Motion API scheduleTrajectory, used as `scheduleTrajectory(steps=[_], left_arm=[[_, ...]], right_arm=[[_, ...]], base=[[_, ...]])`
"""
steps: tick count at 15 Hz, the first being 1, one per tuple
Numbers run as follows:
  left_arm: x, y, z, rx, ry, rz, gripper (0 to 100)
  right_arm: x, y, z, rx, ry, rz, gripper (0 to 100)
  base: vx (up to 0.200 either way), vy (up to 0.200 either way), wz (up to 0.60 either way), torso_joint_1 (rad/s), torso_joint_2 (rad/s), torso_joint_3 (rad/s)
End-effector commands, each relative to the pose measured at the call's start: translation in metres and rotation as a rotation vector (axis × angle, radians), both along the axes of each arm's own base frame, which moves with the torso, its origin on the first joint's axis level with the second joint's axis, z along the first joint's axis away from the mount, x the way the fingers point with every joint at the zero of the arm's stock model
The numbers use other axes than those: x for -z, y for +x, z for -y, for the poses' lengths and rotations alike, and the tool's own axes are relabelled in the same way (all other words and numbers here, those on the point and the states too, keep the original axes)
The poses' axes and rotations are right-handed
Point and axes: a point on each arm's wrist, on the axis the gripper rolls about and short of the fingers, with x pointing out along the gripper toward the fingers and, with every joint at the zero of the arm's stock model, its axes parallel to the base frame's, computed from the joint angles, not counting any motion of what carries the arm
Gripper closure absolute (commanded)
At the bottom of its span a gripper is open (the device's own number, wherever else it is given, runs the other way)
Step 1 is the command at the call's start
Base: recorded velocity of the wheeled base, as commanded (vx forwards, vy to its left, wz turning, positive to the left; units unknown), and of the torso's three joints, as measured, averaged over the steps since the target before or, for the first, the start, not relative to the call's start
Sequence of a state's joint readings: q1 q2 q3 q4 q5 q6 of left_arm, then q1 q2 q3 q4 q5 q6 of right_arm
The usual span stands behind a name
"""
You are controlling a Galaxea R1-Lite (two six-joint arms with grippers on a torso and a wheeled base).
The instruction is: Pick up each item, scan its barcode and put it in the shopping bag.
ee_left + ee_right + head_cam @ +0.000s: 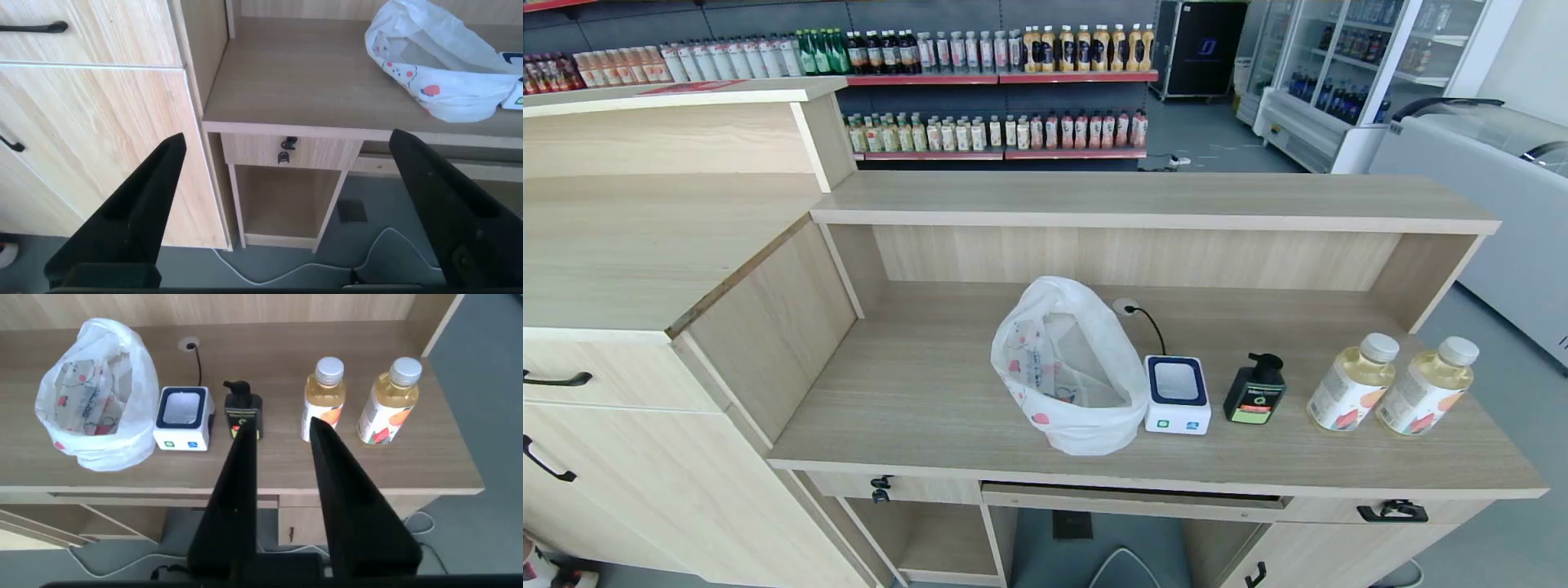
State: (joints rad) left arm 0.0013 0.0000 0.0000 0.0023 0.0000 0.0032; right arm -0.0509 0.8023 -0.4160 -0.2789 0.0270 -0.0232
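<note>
Dark-green pump bottle (1254, 392) stands upright on the counter (915, 392), at the scanner's (1177, 394) 3 o'clock. It is at 12 o'clock of the nearer right gripper (278, 437), which is parted and empty. The left gripper (286, 143) is spread wide.

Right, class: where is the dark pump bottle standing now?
The dark pump bottle stands on the counter, right of centre in the head view, between the white scanner and the nearest juice bottle.
</note>
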Motion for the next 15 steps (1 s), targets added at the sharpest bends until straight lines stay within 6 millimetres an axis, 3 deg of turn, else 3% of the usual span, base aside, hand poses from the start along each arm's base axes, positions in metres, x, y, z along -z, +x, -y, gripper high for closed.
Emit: scheduleTrajectory(steps=[1, 4, 5, 7, 10, 11, 15], left_arm=[[0.000, 0.000, 0.000, 0.000, 0.000, -0.002, 0], [0.000, 0.000, 0.000, 0.000, 0.000, -0.002, 0], [0.000, 0.000, 0.000, 0.000, 0.000, -0.002, 0], [0.000, 0.000, 0.000, 0.000, 0.000, -0.002, 0], [0.000, 0.000, 0.000, 0.000, 0.000, -0.002, 0], [0.000, 0.000, 0.000, 0.000, 0.000, -0.001, 0], [0.000, 0.000, 0.000, 0.000, 0.000, -0.002, 0]], right_arm=[[0.027, 0.121, 0.015, -0.011, -0.018, -0.205, 0], [0.060, 0.166, 0.018, -0.099, -0.076, -0.213, 0], [0.066, 0.172, 0.018, -0.120, -0.088, -0.217, 0], [0.096, 0.195, 0.018, -0.222, -0.186, -0.237, 0], [0.120, 0.202, 0.020, -0.326, -0.218, -0.250, 0], [0.130, 0.206, 0.029, -0.334, -0.267, -0.243, 0], [0.147, 0.223, 0.034, -0.416, -0.331, -0.196, 0]], base=[[0.000, 0.000, 0.00, 0.000, 0.00, 0.000], [0.000, 0.000, 0.00, 0.000, 0.00, 0.000], [0.000, 0.000, 0.00, 0.000, 0.00, 0.000], [0.000, 0.000, 0.00, 0.000, 0.00, 0.000], [0.000, 0.000, 0.00, 0.000, 0.00, 0.000], [0.000, 0.000, 0.00, 0.000, 0.00, 0.000], [0.000, 0.000, 0.00, 0.000, 0.00, 0.000]])
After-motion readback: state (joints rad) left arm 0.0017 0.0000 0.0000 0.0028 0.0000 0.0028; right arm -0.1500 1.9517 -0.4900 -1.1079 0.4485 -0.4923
